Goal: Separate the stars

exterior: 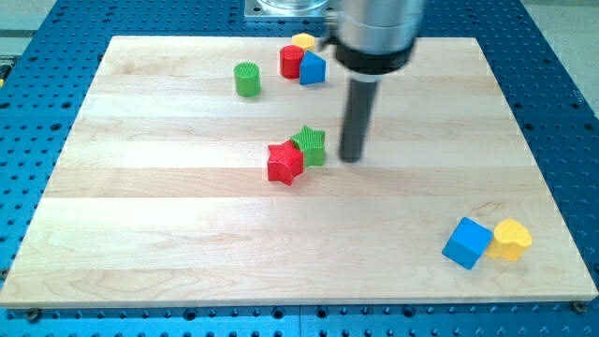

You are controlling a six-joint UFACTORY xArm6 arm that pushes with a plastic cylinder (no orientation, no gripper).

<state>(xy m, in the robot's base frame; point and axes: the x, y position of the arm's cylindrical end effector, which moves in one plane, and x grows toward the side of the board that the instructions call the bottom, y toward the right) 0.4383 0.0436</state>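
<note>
A red star (pixel 284 163) and a green star (pixel 310 144) lie touching each other near the middle of the wooden board (pixel 168 215). The green star is up and to the right of the red one. My tip (pixel 351 157) is just to the right of the green star, a small gap apart from it. The rod rises from the tip to the arm's grey end at the view's top.
A green cylinder (pixel 247 80) stands at the upper left. A red block (pixel 292 62), a yellow block (pixel 303 42) and a blue block (pixel 313 68) cluster at the top. A blue cube (pixel 467 242) and a yellow heart (pixel 511 240) sit at the lower right.
</note>
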